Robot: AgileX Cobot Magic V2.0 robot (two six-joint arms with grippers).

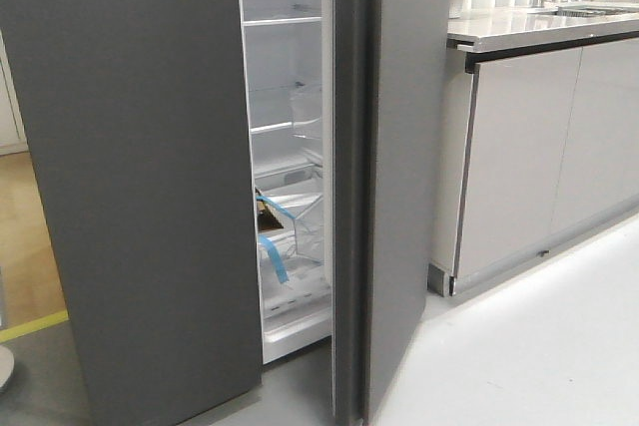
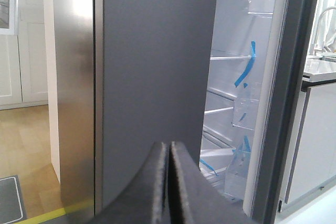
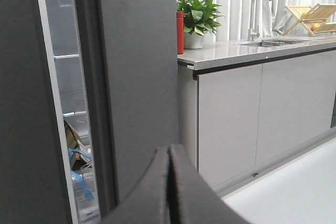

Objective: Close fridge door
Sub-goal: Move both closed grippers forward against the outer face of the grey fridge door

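The fridge door [image 1: 409,147] is a tall dark grey panel, standing partly open and seen almost edge-on in the front view. Its white lining and clear bins [image 2: 242,114] show in the left wrist view, where the door's edge [image 2: 296,77] stands beside the lit fridge interior [image 1: 285,97]. The right wrist view faces its outer face [image 3: 139,66]. My left gripper [image 2: 169,144] is shut and empty, in front of the closed twin door [image 2: 157,61]. My right gripper [image 3: 169,149] is shut and empty, near the open door's outer face. Neither gripper shows in the front view.
Pale grey cabinet fronts [image 1: 529,157] under a steel countertop [image 1: 539,27] stand to the right of the door. A plant [image 3: 198,14], a red bottle [image 3: 180,32], a tap [image 3: 257,3] and a dish rack [image 3: 312,17] are on it. The twin door [image 1: 130,167] fills the left.
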